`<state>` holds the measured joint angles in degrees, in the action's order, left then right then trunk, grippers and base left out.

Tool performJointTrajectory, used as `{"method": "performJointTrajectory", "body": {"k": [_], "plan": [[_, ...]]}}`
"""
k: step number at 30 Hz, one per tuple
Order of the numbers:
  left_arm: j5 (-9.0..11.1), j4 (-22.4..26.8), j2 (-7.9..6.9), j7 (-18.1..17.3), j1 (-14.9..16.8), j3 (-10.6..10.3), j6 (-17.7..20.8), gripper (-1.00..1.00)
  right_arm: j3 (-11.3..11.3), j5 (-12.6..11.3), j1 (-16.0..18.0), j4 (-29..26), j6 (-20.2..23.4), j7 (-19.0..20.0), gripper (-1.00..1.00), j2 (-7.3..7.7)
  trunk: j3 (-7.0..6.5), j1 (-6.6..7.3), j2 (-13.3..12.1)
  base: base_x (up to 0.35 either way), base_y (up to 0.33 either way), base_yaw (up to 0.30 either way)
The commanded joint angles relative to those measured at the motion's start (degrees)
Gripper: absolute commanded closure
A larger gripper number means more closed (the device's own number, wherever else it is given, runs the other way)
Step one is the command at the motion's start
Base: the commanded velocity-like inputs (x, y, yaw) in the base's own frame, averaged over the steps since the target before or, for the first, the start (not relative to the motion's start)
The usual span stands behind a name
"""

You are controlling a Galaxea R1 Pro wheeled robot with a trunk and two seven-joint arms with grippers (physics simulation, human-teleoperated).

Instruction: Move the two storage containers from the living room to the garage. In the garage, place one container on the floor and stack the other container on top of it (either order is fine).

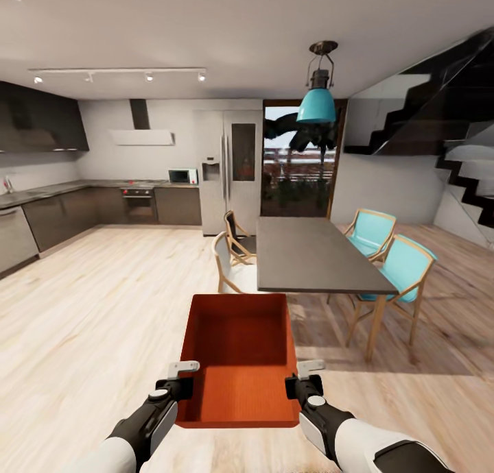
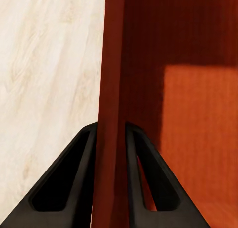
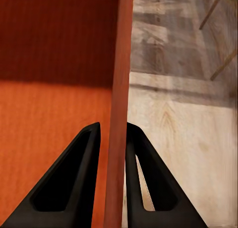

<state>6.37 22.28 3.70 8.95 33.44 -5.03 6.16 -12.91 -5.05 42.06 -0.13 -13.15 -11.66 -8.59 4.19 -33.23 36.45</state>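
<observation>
One orange-red storage container hangs level above the light wood floor, straight in front of me, its open top showing the flat inner bottom. My left gripper is shut on its left wall, and my right gripper is shut on its right wall. In the left wrist view the two black fingers pinch the thin red wall, with floor on one side and the bin's inside on the other. The right wrist view shows the same grip, fingers clamped on the wall.
A grey dining table stands just ahead to the right, with turquoise chairs on its right and wooden chairs on its left. Dark kitchen cabinets line the left wall, beside a fridge. Black stairs rise at right.
</observation>
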Motion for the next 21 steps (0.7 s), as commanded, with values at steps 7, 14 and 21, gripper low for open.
{"method": "performJointTrajectory", "body": {"k": [7,14,21], "plan": [[0.75,0.84,-0.1,0.72,0.04,0.37,-2.22,1.0,5.0,-1.72,0.04,0.22,-0.39,-0.21,1.0,0.16,0.11,-0.02,0.1,0.0,0.0,-0.286],[0.75,0.84,-0.1,0.75,0.04,0.37,-2.21,1.0,5.0,-1.72,0.04,0.22,-0.39,-0.21,1.0,0.16,0.11,-0.02,0.1,0.0,0.0,-0.286],[0.75,0.84,-0.1,0.73,0.04,0.37,-2.22,1.0,5.0,-1.72,0.04,0.22,-0.39,-0.21,1.0,0.2,0.11,-0.02,0.1,0.0,0.0,-0.286]]}}
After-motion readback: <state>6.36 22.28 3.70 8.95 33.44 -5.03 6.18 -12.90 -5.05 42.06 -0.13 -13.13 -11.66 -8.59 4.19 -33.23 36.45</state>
